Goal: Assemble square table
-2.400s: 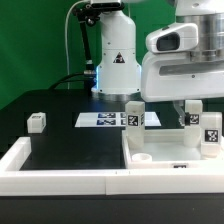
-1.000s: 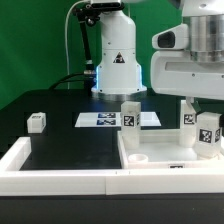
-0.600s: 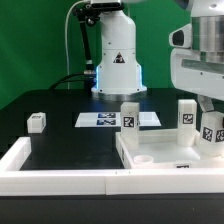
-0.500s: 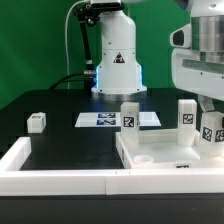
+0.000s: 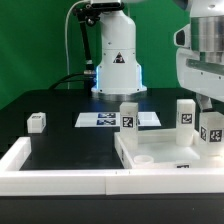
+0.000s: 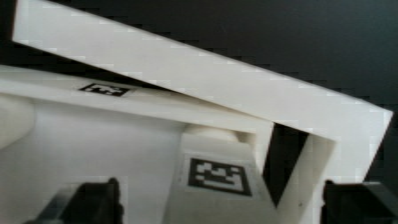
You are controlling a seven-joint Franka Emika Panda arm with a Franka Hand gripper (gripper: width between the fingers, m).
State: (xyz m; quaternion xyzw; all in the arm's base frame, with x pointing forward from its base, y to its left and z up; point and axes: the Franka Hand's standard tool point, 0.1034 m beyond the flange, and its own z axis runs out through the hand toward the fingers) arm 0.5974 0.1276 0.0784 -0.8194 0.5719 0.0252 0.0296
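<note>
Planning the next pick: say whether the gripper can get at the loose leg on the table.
Probably yes: the loose leg stands alone, nothing over it, and the gripper looks open, gripping nothing.

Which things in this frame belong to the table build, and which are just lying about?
Part of the job:
- tabletop
- three legs upright on it
- loose leg on the exterior view's left
- gripper, open

Just there:
- marker board
- rim wall
</note>
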